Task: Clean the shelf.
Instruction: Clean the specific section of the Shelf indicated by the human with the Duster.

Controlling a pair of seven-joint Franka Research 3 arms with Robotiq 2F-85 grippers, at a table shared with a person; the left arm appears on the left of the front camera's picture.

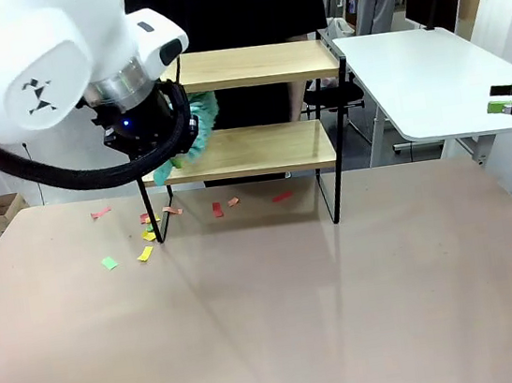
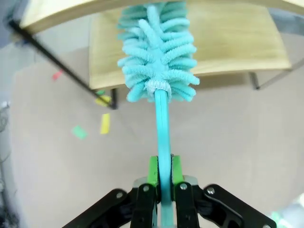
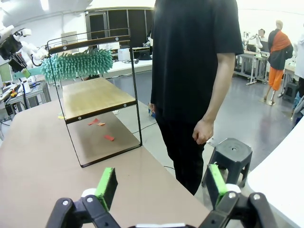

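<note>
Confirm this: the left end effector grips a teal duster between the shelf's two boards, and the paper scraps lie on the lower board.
Wrong on the scraps: they lie on the table, under and left of the shelf, not on its lower board, as the front view shows. The left end effector does grip the duster between the boards.

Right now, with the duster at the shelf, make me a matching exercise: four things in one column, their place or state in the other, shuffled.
1 teal duster
2 left gripper
3 right gripper
4 paper scraps

A open, empty
B on the table, under and beside the shelf
C head between the shelf's two boards
D shut on the duster handle

Pairs: 1-C, 2-D, 3-A, 4-B
</note>
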